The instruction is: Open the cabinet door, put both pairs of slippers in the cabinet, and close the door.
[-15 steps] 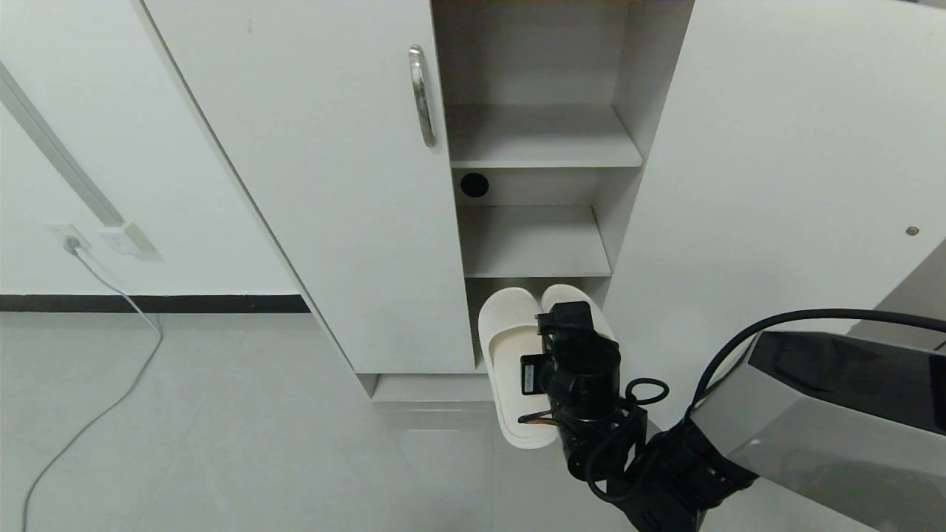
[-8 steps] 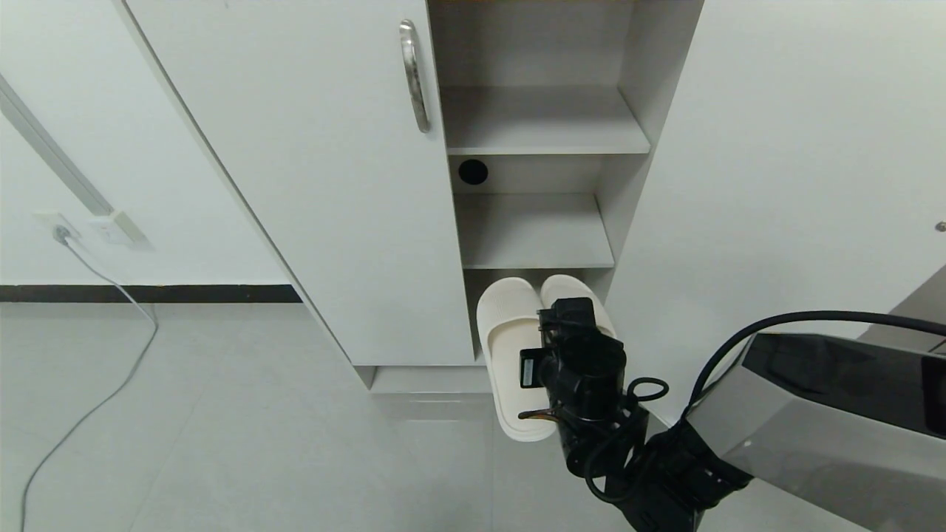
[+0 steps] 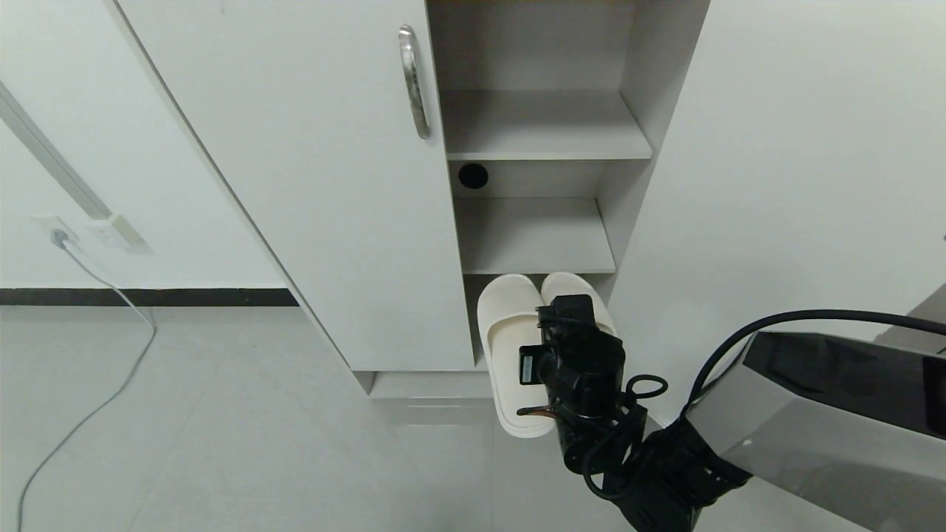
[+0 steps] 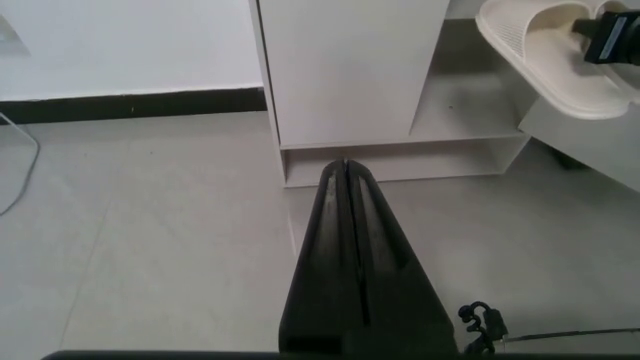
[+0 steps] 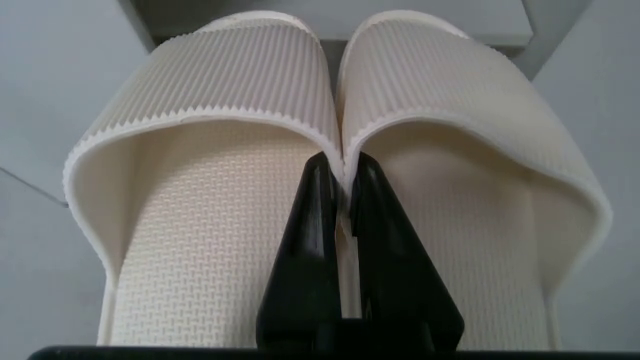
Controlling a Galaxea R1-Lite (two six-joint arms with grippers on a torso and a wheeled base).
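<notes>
A pair of cream slippers hangs side by side in front of the white cabinet's lowest compartment, toes at its opening. My right gripper is shut on the slippers' two inner walls, pinching them together between its black fingers. The cabinet's right door stands swung open, and the shelves hold nothing. My left gripper is shut with nothing in it, low over the floor before the cabinet's plinth. The held slippers also appear there.
The cabinet's left door is closed, with a metal handle. A grey cable runs over the floor tiles from a wall socket on the left. The open door bounds the space on the right.
The head camera has shifted slightly. The right gripper has carried the slippers a little farther toward the bottom compartment; their toes now reach the shelf edge above.
</notes>
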